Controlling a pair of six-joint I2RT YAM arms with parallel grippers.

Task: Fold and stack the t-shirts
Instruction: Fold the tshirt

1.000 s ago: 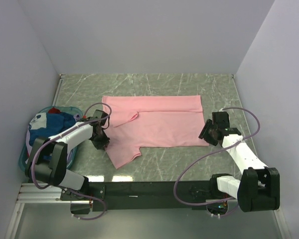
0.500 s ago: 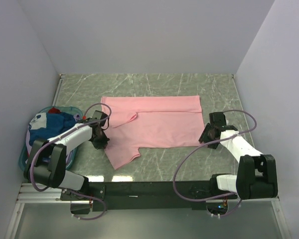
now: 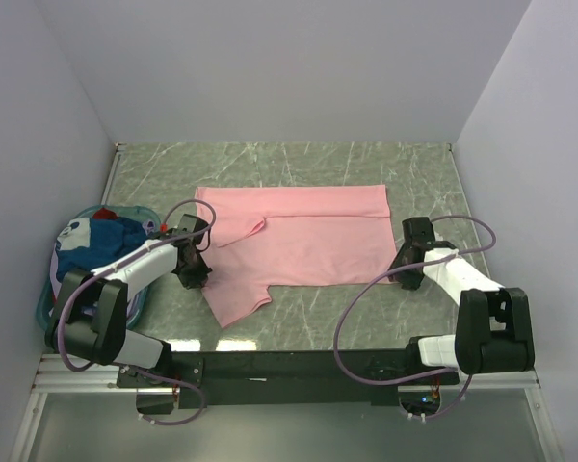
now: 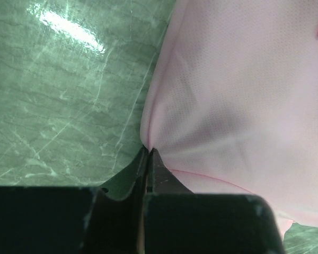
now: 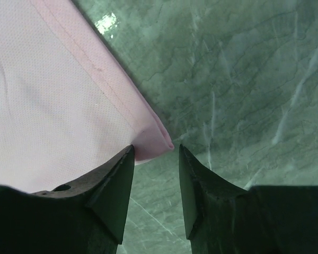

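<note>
Top external view showed your pink t-shirt [image 3: 308, 241] spread flat at centre, with the other t-shirts [image 3: 96, 245] bunched in the basket [image 3: 46, 306] at nine o'clock. Your left gripper [image 4: 148, 153] was clamped tight on the pink t-shirt's nine-o'clock edge. Your right gripper [image 5: 155, 153] had its jaws partly apart, straddling the four-o'clock corner.

Pink t-shirt [image 3: 308, 241]: matt cloth with a fine mesh weave. Bench [image 3: 270, 164]: smooth, glossy, green marble-patterned surface.

We record a plain light pink t-shirt [image 3: 308, 241] on a white-veined green table [image 3: 270, 164]. Left of it, a teal basket [image 3: 44, 306] holds blue, white and red shirts [image 3: 96, 241].
</note>
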